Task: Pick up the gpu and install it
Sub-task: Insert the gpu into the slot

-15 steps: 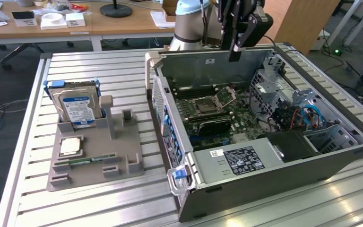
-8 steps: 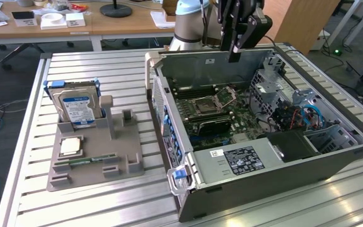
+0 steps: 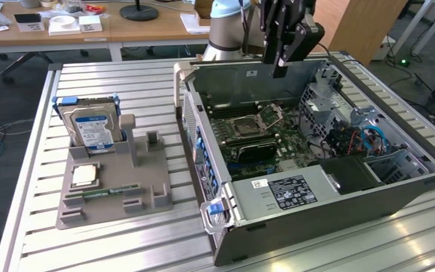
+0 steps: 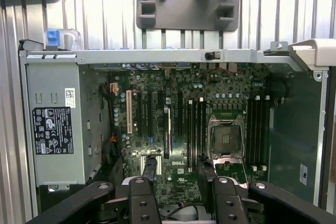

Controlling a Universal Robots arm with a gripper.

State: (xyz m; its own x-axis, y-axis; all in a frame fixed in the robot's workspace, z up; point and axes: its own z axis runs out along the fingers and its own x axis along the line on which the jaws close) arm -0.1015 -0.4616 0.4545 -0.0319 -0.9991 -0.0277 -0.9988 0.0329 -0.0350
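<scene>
Pincer: the pincer (image 3: 278, 68) (image 4: 177, 169) hangs above the open computer case (image 3: 399, 187), its two dark fingers (image 4: 149, 167) spread wide with nothing between them.
Arm: it comes down from the far side of the table (image 3: 127, 79) and is poised over the back wall of the case.
Gpu: the gpu (image 3: 249, 151) (image 4: 167, 129) is a thin dark card standing on edge in a slot of the motherboard (image 3: 278, 141), below the pincer and apart from it; no finger touches it.
Seating: from these angles it looks to be in the slot, but how deep it sits cannot be told.
Motherboard: green and crowded, it lies flat on the floor of the case directly beneath the pincer.
Processor socket: the socket (image 3: 242, 124) (image 4: 226, 135) sits just beside the gpu, under the pincer, silver frame showing.
Power supply: the grey box with the black label (image 3: 285, 192) (image 4: 52, 129) fills the end of the case farthest from the pincer.
Holder: the grey holder (image 3: 149, 187) lies on the table outside the case, well away from the pincer toward the exterior view's left.
Hard drive: the hard drive (image 3: 93, 133) with its blue-and-white label stands upright at the far end of that holder.
Memory stick: a narrow green memory stick (image 3: 104, 191) stands on its long edge in the holder, near its front edge.
Table: ribbed metal slats carry both the case and the holder.
</scene>
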